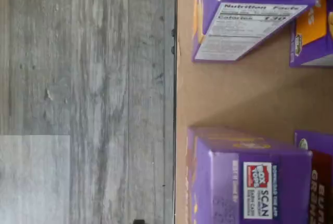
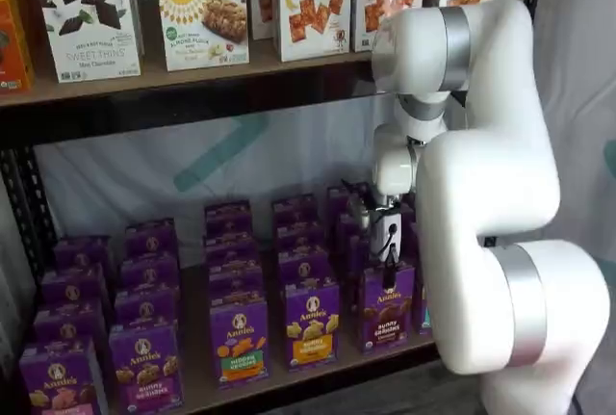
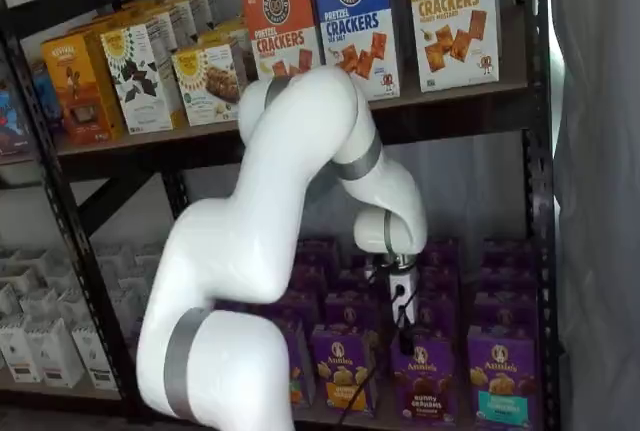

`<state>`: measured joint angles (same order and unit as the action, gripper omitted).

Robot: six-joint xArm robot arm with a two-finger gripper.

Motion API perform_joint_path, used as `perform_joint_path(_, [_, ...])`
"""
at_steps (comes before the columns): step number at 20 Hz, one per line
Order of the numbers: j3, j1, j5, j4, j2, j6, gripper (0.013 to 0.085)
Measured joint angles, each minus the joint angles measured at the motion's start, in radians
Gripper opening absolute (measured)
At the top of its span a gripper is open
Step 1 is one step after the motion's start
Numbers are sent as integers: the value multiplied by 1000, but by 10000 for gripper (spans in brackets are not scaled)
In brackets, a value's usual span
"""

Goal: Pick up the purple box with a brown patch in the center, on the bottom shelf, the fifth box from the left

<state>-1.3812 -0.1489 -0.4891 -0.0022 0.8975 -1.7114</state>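
The purple box, a Bunny Grahams carton with dark brown cookies and a dark brown band, stands in the front row of the bottom shelf. It also shows in a shelf view. My gripper hangs close to the purple box, white body up and black fingers down, and appears likewise in a shelf view. No gap or hold shows between the fingers. The wrist view looks down on the shelf board, its front edge and purple cartons; I cannot tell which is the target.
A yellow-cracker carton stands left of the target and a teal-band carton right of it. More purple cartons fill the rows behind. The upper board holds cracker boxes. My white arm stands before the rack's right side. Grey floor lies below.
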Motion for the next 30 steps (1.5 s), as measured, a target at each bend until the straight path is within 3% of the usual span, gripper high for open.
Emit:
perform_joint_path(9, [-57, -2, 31, -87, 75, 75, 850])
perform_joint_path(22, [-73, 0, 110, -104, 129, 93, 850])
perform_joint_path(30, [-71, -2, 114, -98, 133, 86, 650])
